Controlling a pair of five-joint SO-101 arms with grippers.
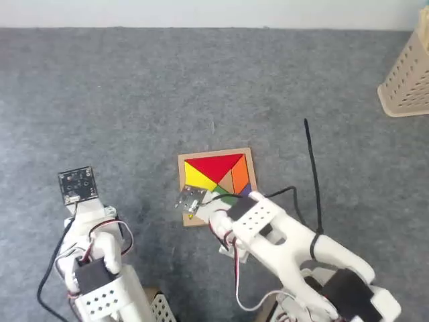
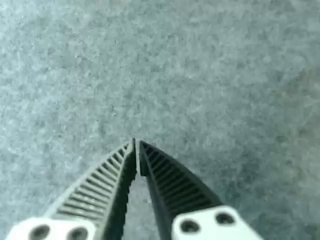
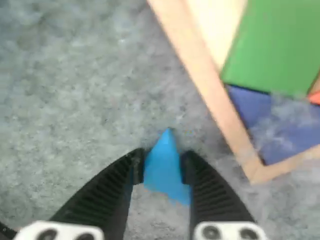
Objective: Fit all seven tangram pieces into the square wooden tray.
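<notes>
One light-blue triangle [image 3: 164,175] sits pinched in the right claw [image 3: 162,156] at lower centre, just outside the tray [image 3: 200,65] corner. The left claw [image 2: 136,145] is closed on nothing above the bare grey carpet [image 2: 200,60]. Farther in, the red [image 1: 216,168], yellow [image 1: 196,178], orange [image 1: 240,178] and green [image 1: 226,196] pieces are seated. A gap probably waits, though the arm hides part.
</notes>
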